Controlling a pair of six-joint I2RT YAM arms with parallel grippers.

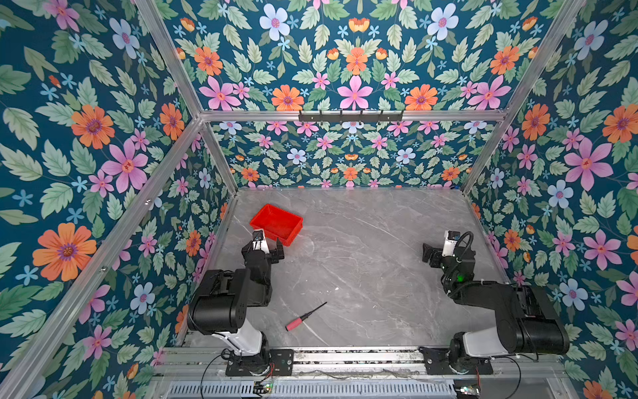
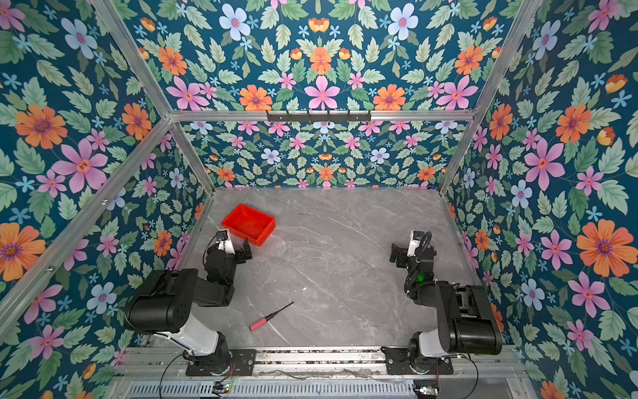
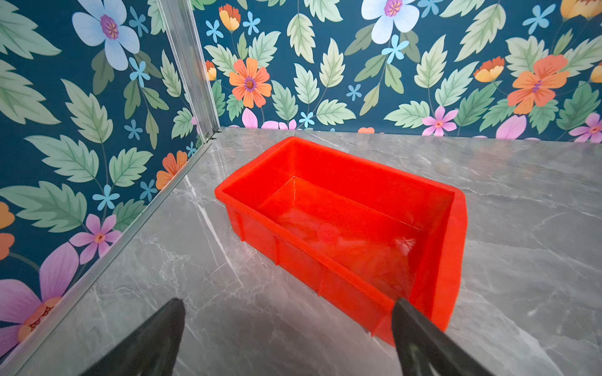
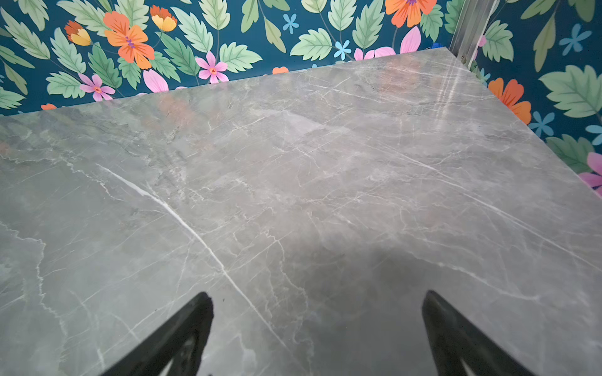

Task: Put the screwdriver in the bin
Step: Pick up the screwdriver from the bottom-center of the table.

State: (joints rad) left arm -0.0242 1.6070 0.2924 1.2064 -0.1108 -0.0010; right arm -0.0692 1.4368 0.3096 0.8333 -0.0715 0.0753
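Your left end effector (image 3: 288,307) hovers with its jaws spread wide and empty at the near edge of the red bin (image 1: 276,222), which sits toward the far left of the grey marble surface (image 1: 362,259). Your right end effector (image 4: 317,299), jaws likewise apart, holds nothing over the right side. The screwdriver (image 1: 305,317) lies flat near the front, closer to the left arm, well apart from the bin, its black shaft pointing far-right.

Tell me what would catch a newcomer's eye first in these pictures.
The loud floral wallpaper on the walls all around hits first. Then comes the bright red bin, empty, at the far left of the grey marble table, and the small screwdriver lying alone near the front edge, left of centre.
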